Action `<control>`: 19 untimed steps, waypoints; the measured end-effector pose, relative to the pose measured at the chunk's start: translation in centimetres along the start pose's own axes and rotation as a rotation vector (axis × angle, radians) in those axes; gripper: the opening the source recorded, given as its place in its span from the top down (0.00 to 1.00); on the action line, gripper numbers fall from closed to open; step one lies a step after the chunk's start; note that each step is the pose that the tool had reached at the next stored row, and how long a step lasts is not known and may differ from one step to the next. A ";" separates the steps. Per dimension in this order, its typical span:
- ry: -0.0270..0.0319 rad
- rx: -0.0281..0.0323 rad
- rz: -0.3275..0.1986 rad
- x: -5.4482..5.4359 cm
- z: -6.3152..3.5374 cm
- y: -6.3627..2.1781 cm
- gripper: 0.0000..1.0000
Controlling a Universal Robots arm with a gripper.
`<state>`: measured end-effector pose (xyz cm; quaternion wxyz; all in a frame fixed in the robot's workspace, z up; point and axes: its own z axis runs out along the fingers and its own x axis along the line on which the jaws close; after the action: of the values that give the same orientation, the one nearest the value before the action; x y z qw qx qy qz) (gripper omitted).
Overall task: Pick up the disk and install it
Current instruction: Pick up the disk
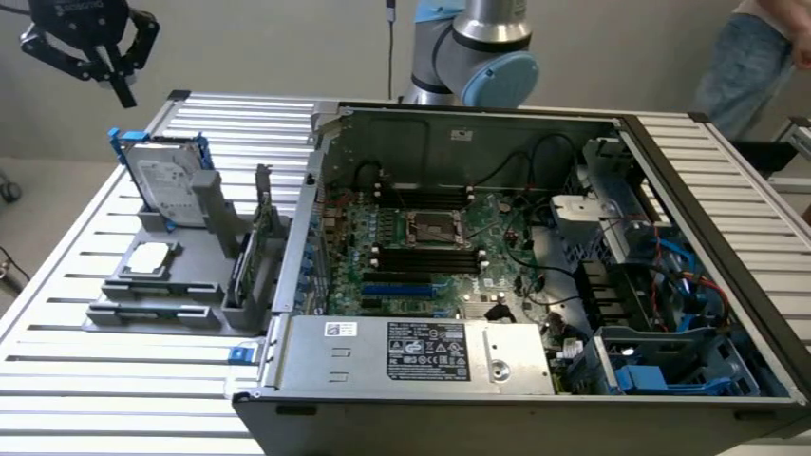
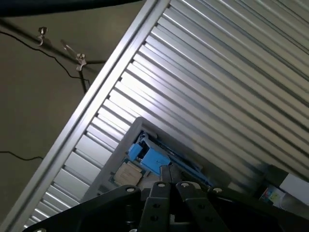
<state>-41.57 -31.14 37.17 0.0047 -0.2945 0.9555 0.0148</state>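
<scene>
The disk point(image 1: 169, 179) stands upright on its edge in a grey holder point(image 1: 165, 285), which sits on the table point(image 1: 76, 380) at the exterior view's left. Its blue carrier is on top and its white label faces the camera. In the wrist view the blue end of the disk point(image 2: 150, 158) shows just past the gripper's dark fingers.

The gripper point(image 1: 124, 93) hangs a little above the disk, not touching it, near the far corner of the table. Its fingers are pressed together and hold nothing (in the wrist view they meet to a narrow tip point(image 2: 173, 180)).

The table is made of long aluminium slats with dark grooves between them, and the slats point(image 2: 217, 72) reflect the light in pale bands. Just beside the holder, toward the exterior view's right, lies an open computer case point(image 1: 443, 133) with the green board inside. A long grey metal box point(image 1: 419, 351) with a white sticker lies along the near edge of the case. A small square silver chip point(image 1: 150, 256) rests flat on the holder, in front of the disk.

Past the table edge there is a plain dull floor point(image 2: 38, 111) with thin black cables point(image 2: 29, 46) on it. Behind the table are a pale bare wall point(image 1: 279, 47) and the arm point(image 1: 476, 52). A person point(image 1: 754, 57) in jeans stands at the far corner on the exterior view's right.
</scene>
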 end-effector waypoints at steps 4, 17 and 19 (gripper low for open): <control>0.0019 -0.0013 -0.072 0.0 0.13 0.00 0.89; 0.0079 -0.0055 -0.308 0.0 0.67 -0.02 0.89; 0.0089 -0.0061 -0.346 0.0 0.73 -0.02 0.89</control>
<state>-41.57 -31.15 36.45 0.0020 -0.4546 0.8906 0.0154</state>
